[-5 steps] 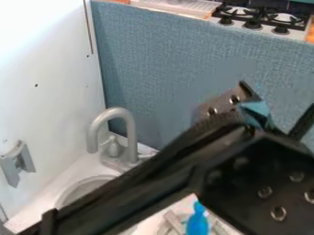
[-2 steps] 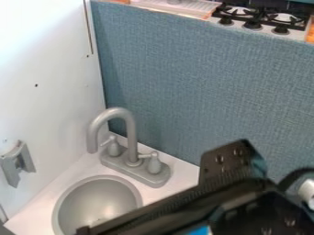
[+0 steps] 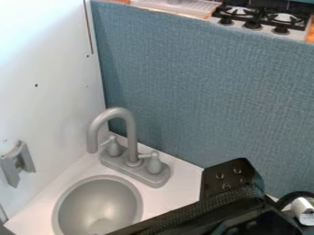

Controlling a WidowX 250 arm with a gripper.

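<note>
Corner of a toy kitchen, seen from above at a slant, with the black robot arm (image 3: 230, 178) and its black gripper (image 3: 256, 221) at the lower right of the frame. A flat bracket with round screws stands up from the arm, and a long dark section slopes from it down to the bottom edge. How far the jaws stand open cannot be told, nor whether they have hold of anything. Left of the arm, a round gray sink basin (image 3: 98, 202) is set into a white counter (image 3: 175, 193) in the lower left; a pale patch shows near the basin's bottom. Just behind the basin, left of centre, stands a gray faucet (image 3: 131, 133) with a tall curved spout and two handles on one oblong base. A gray bracket-like piece (image 3: 17, 164) is on the white wall (image 3: 49, 92) at the left edge. A blue-gray fabric panel (image 3: 202, 96) rises behind the counter, spanning the middle and right. Beyond its top edge are a pale ribbed tray (image 3: 178, 5) at upper centre and a stove (image 3: 253, 25) with black grates and three dark knobs at upper right. Near the right edge, a black cable (image 3: 293, 196) curves above a white rounded part (image 3: 303, 210).
</note>
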